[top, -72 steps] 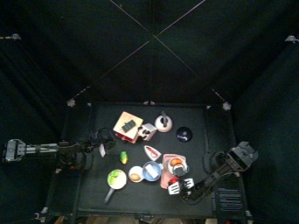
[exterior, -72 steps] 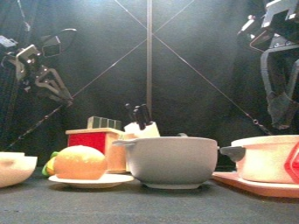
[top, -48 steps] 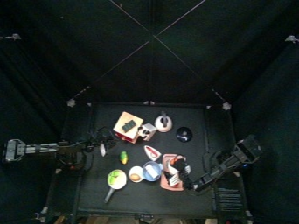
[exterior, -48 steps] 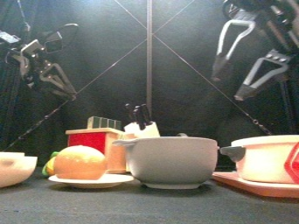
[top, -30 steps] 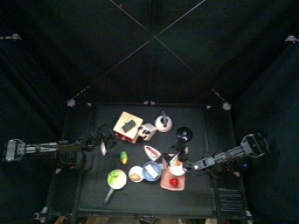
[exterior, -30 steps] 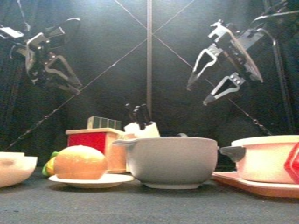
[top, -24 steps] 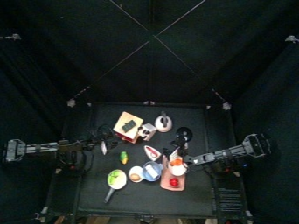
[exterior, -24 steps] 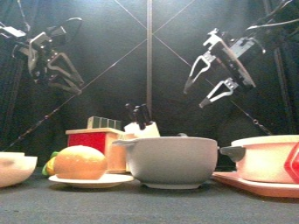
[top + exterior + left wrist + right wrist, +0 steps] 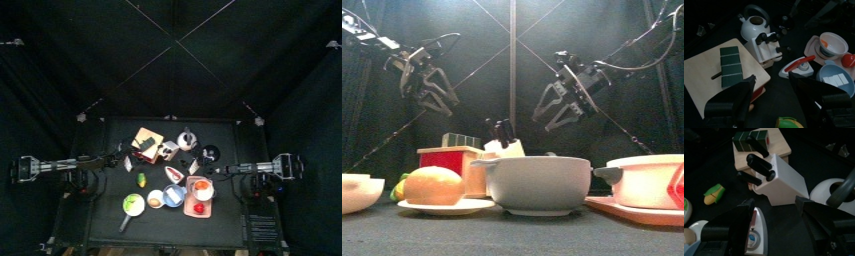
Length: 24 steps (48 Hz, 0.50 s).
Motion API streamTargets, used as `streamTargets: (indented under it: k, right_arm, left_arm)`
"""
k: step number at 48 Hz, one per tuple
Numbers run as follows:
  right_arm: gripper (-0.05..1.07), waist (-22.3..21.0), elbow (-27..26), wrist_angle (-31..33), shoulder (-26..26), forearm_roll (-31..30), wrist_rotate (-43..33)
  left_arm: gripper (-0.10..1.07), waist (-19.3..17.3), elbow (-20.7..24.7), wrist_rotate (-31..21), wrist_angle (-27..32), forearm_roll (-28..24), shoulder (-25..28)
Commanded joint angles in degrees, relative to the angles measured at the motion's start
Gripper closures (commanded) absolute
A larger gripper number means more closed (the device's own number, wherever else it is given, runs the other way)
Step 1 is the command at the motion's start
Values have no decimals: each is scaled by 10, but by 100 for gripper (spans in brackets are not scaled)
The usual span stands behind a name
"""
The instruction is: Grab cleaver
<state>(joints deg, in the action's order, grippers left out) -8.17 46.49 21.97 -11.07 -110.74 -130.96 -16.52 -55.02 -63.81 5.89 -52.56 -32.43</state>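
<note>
Above the crowded table, the left gripper (image 9: 432,92) and right gripper (image 9: 560,103) both hang spread and empty; between them the cleaver (image 9: 761,166) stands in its white knife block (image 9: 784,181).

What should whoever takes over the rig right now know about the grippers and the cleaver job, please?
Left gripper: open, empty, raised above the table, facing the block.
Right gripper: open, empty, raised over the block.
White knife block: stands beside the wooden box. Black knife handles stick out of it; I cannot tell which is the cleaver's.
Done: nothing grasped yet.
Left: find the cleaver's handle, close on it, draw it out.
</note>
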Motion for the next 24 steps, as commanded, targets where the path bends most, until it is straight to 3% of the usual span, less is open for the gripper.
streamTargets:
  k: [1,13,24]
  right_arm:
    - [6,-4,-12,6,-13,-4,-1]
    - [7,-4,11,8,-58,31,-4]
    - [15,-4,18,26,-59,34,-3]
  left_arm:
    - [7,-2,24,0,-8,4,1]
    - [7,1,59,4,-8,48,8]
    - [7,-5,110,7,7,44,34]
